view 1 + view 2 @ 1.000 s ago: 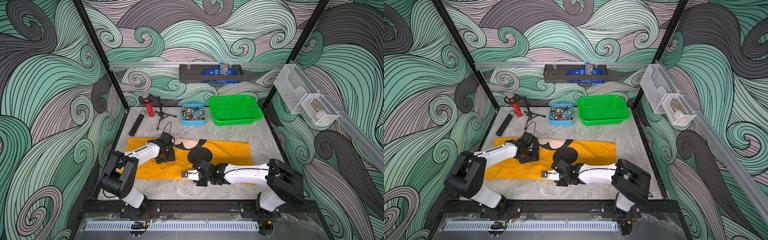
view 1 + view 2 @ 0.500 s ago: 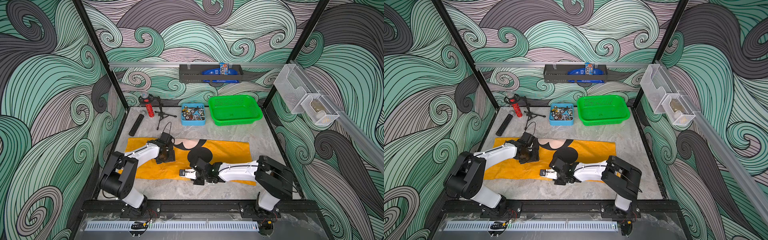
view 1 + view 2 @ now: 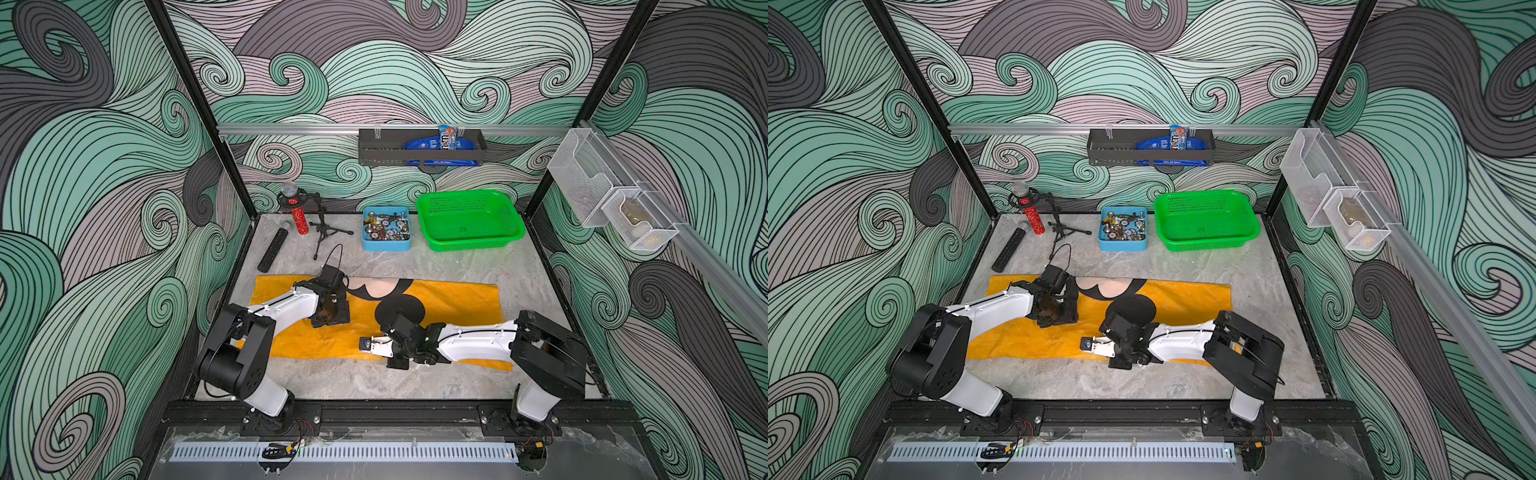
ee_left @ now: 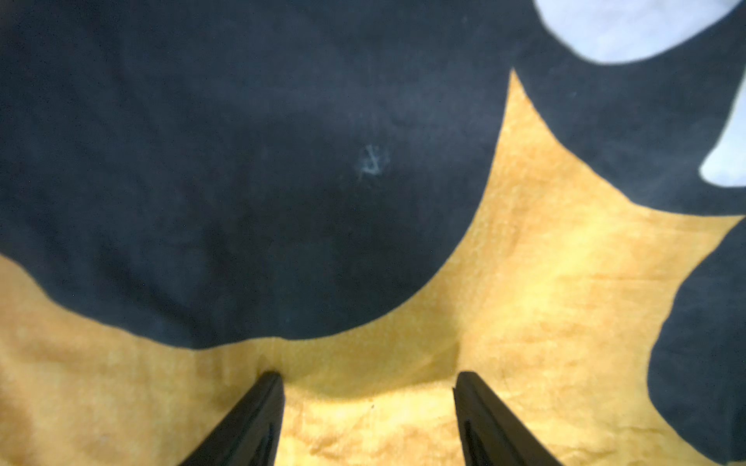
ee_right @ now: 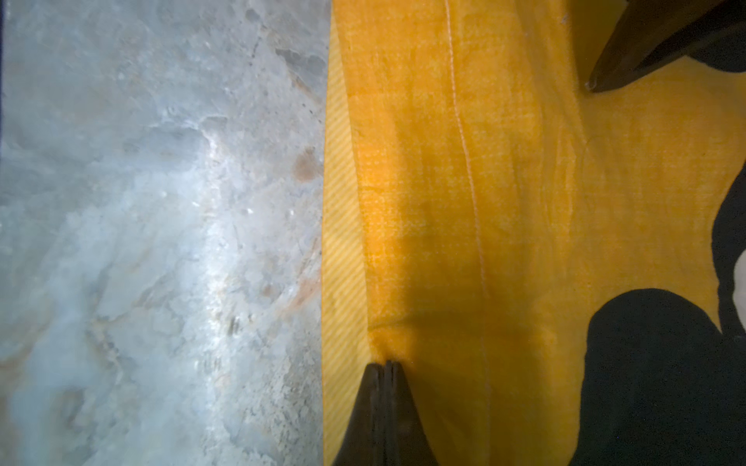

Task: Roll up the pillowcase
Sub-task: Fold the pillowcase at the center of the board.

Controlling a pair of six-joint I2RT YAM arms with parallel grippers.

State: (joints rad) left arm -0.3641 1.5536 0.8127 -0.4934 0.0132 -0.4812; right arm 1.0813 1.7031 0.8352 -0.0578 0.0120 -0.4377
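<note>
Yellow pillowcase [image 3: 457, 299]: our right gripper [image 5: 385, 369] has just pinched shut on the hem facing the table's [image 3: 332, 378] front edge. Our left gripper [image 4: 367, 381] rests wide mid-cloth, so we judge rolling can begin.

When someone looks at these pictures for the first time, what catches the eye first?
The mustard-yellow pillowcase with its black mouse print, spread across the middle of the table, stands out first. The right gripper pinches its near edge with shut jaws; the left gripper stands open over it. A bright green basket stands at the back.
</note>
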